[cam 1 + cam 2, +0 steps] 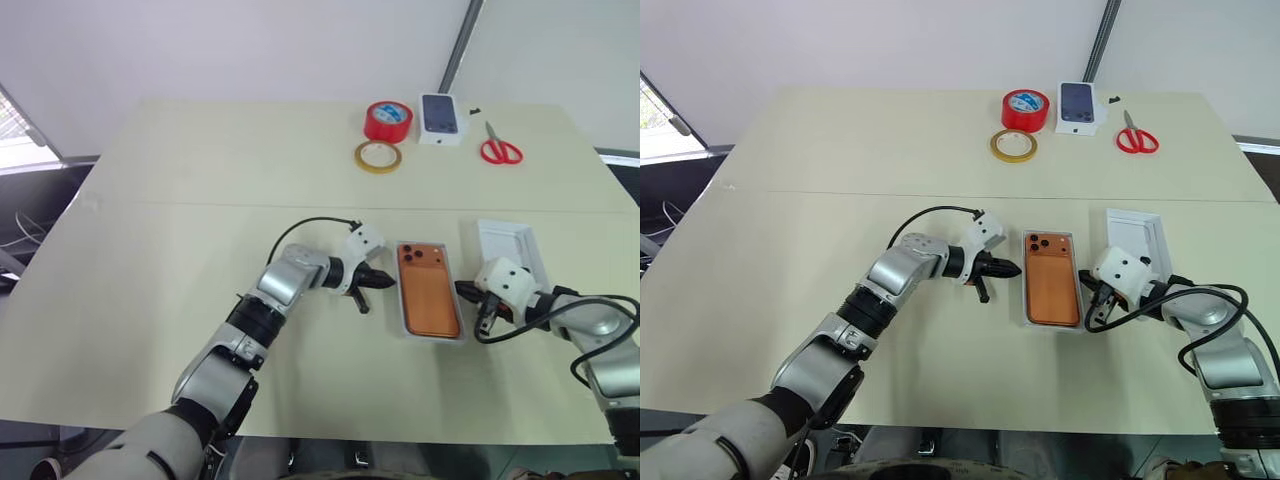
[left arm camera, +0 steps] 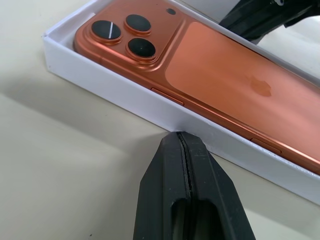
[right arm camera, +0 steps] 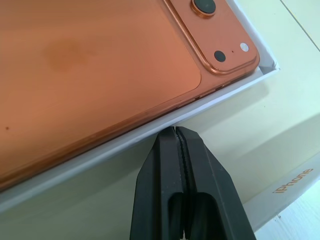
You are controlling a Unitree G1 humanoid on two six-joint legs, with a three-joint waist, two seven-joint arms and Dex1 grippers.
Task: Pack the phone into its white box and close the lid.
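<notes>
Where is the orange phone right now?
The phone is lying in its white box near the front middle of the table, between the left gripper and the right gripper. The lid sits just to its right.

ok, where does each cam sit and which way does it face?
Head pair: on the head, looking forward and down over the table; both arms show.
Left wrist: along the shut left tool at the white box wall, the phone inside.
Right wrist: along the shut right tool at the opposite wall; the lid beside it.
Shared: phone in box.
</notes>
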